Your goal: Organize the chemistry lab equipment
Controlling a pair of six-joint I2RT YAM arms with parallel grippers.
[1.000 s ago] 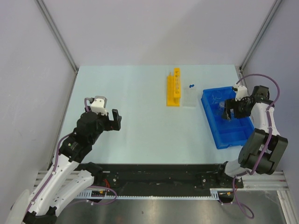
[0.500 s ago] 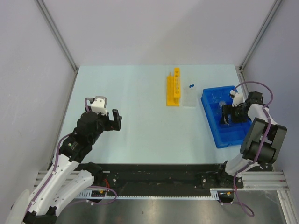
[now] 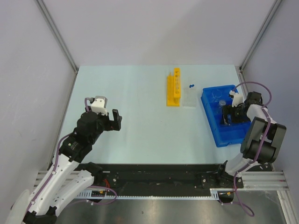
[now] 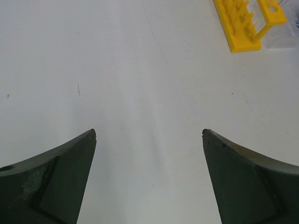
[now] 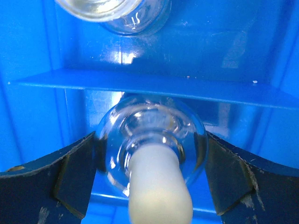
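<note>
The blue compartmented bin (image 3: 211,119) stands at the right. My right gripper (image 3: 227,115) is lowered into its middle compartment, open around the round body of the small clear flask (image 5: 152,135) with its white stopper (image 5: 159,191); the fingers are on either side of the glass. The small clear beaker (image 5: 117,11) stands in the compartment beyond the divider (image 5: 140,84). The yellow holed tube rack (image 3: 174,87) stands at the table's back centre, with the clear tray (image 3: 189,99) and thin blue-capped tubes (image 3: 191,86) beside it. My left gripper (image 3: 117,120) is open and empty over bare table at the left.
The left wrist view shows bare table between my fingers (image 4: 60,172), with the rack (image 4: 243,23) at the far upper right. Grey walls enclose the table on three sides. The bin's near compartment (image 3: 231,133) lies below my right gripper.
My right gripper has sunk lower into the blue bin, around the flask, drawing slightly nearer. The left arm has not moved.
</note>
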